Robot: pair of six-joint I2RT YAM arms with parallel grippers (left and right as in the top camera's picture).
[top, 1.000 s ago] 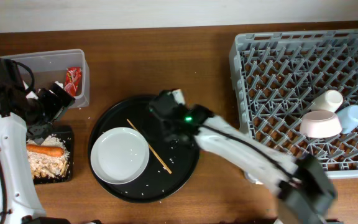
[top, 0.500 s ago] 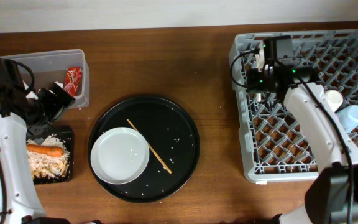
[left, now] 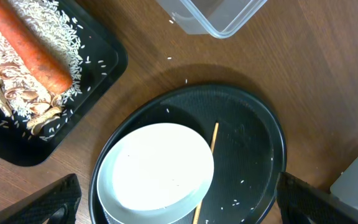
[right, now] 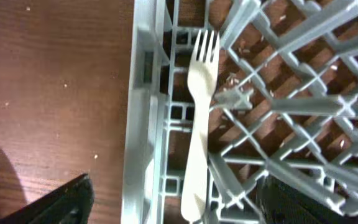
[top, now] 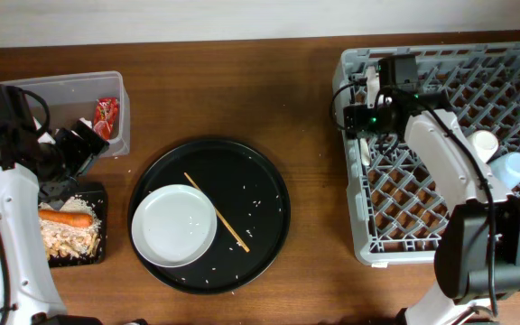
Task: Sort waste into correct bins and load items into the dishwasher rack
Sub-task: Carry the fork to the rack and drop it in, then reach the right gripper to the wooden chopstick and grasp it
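A white plastic fork [right: 200, 118] lies in the grey dishwasher rack [top: 450, 239], just inside its left wall, tines pointing away from me. My right gripper [right: 179, 202] hangs over it, open, with both fingers well clear of the handle; from overhead the right gripper [top: 368, 117] is at the rack's upper-left corner. A small white cup [top: 481, 144] and a light-blue cup [top: 515, 168] sit in the rack at the right. The white plate [top: 174, 224] rests on the round black tray [top: 260, 181]. My left gripper [top: 73, 146] is open and empty between the clear tub [top: 61, 95] and the flat black tray [top: 93, 253].
The clear tub holds a red wrapper [top: 106, 117]. A carrot [top: 66, 218] and rice-like crumbs lie in the flat black tray. A thin wooden stick [top: 217, 212] and scattered rice grains lie on the round tray beside the plate. Bare brown table separates the round tray from the rack.
My right arm swung from the round tray to the rack's left edge, then opened its jaws; the fork now lies loose in the rack. The left arm has not moved.
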